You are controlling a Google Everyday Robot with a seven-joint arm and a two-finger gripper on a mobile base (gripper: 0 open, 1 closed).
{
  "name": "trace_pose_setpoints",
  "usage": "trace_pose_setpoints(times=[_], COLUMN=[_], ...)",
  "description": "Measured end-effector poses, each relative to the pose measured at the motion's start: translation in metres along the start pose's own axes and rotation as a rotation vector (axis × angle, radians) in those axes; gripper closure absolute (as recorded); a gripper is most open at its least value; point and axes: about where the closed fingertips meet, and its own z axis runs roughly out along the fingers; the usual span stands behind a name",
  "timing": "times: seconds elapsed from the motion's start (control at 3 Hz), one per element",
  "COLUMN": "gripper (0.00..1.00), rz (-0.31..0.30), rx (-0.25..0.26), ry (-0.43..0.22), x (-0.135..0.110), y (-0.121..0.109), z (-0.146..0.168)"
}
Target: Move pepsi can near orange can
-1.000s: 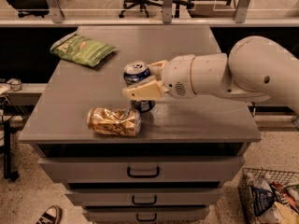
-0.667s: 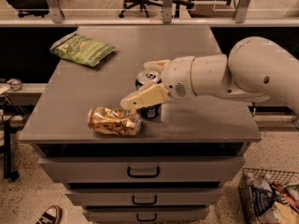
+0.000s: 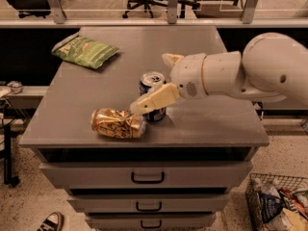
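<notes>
Blue can set down beside the gold one

Dented, the orange can point(image 3: 118, 123) lies on its side near the cabinet top point(image 3: 211, 124) front edge. Just right of it the pepsi can point(image 3: 157, 113), aloft a second ago, now stands upright. Around it the gripper point(image 3: 150, 83) hangs with fingers spread apart: placement looks essentially done.

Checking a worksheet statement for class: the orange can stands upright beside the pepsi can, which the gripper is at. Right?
Not quite: the camera view shows the orange can lying on its side, not upright. It is beside the pepsi can, and the gripper is at that can.
</notes>
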Motion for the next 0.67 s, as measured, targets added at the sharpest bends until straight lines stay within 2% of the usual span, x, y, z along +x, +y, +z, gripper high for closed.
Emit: trace_pose_setpoints(times=[0.33, 0.67], gripper=[0.00, 0.00], rz=[-0.081, -0.164], rx=[0.077, 0.139], ry=[-0.017, 0.011], x=[-0.033, -0.073], y=[-0.019, -0.034], z=[-0.048, -0.105])
